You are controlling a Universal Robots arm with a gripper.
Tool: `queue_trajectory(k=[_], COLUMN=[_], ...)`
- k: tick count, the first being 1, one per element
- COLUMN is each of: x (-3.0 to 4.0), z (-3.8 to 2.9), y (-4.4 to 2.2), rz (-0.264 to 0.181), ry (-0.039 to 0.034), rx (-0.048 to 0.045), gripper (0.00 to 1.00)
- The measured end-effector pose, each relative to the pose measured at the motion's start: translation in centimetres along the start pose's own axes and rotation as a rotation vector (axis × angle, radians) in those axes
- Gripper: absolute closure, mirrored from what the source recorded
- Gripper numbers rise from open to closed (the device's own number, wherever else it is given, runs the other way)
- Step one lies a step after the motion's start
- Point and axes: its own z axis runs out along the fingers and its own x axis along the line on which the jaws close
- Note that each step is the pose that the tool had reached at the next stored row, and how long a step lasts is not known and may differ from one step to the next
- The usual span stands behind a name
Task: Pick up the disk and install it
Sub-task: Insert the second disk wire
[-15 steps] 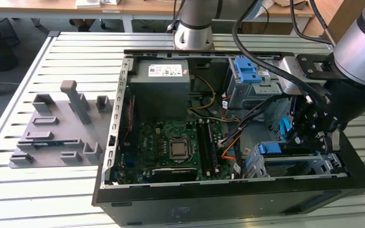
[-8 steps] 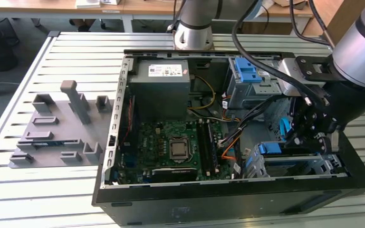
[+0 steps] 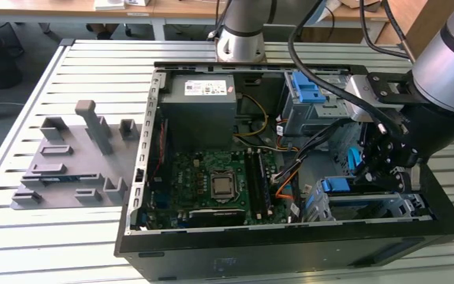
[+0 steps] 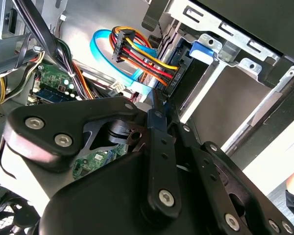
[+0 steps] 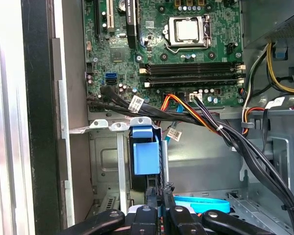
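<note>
The disk stands on edge in the drive cage at the front corner of the open computer case, on the exterior view's right. Its blue carrier frame shows above the cage rail. My gripper hangs right over the disk's end, its black fingers drawn close together. In the second wrist view the fingertips meet in one narrow point beside the cage wall. They hold the carrier by a thin part at its end.
The motherboard lies on the case floor. The grey power-supply box sits at the back. Bundled black, orange and blue cables run just beside the cage. A grey fixture block stands on the table at the exterior view's left.
</note>
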Motion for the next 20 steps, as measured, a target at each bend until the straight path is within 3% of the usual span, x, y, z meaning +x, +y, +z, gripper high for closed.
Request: queue_trajectory(k=[13, 15, 16, 20], x=[0.02, 0.02, 0.02, 0.01], z=[0.06, 0.07, 0.07, -0.02], y=[0.0, 0.0, 0.0, 0.0], rz=[0.0, 0.0, 0.0, 0.0], ry=[-0.0002, -0.0003, -0.0003, -0.0009], rx=[0.0, 0.0, 0.0, -0.0001], gripper=[0.84, 0.82, 0.76, 0.76])
